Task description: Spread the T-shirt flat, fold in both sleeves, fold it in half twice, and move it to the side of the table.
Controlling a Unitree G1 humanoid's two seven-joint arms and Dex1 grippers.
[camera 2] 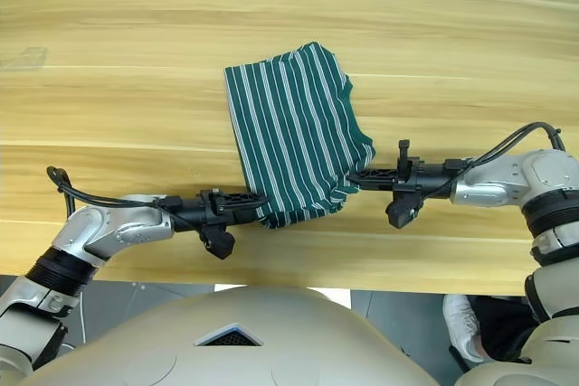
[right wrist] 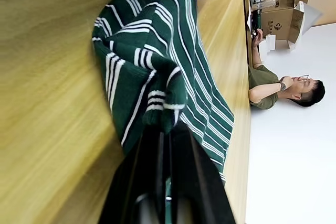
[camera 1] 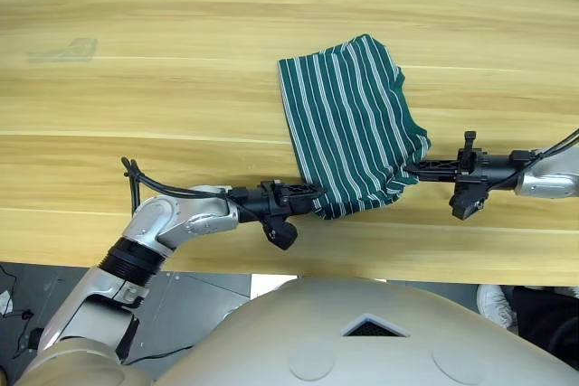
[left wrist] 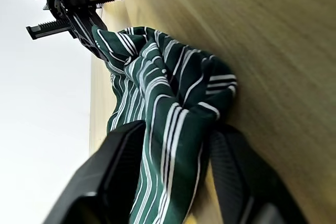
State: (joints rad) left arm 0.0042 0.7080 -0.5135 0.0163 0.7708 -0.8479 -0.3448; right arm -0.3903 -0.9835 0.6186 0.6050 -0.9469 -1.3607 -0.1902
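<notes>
The green T-shirt (camera 1: 348, 124) with thin white stripes lies folded into a compact oblong on the wooden table (camera 1: 163, 88), its near edge bunched. My left gripper (camera 1: 318, 193) is shut on the shirt's near left corner; the left wrist view shows the cloth (left wrist: 173, 129) pinched between the two black fingers (left wrist: 113, 174). My right gripper (camera 2: 355, 174) is shut on the near right corner, where the fabric (right wrist: 152, 77) is gathered into the closed fingers (right wrist: 163, 182). Both arms reach in from the near table edge, one on either side of the shirt.
Bare wood runs wide to the left, right and behind the shirt. The table's front edge (camera 1: 226, 270) lies close below both grippers. Cardboard boxes (right wrist: 281, 17) stand in the room beyond the table.
</notes>
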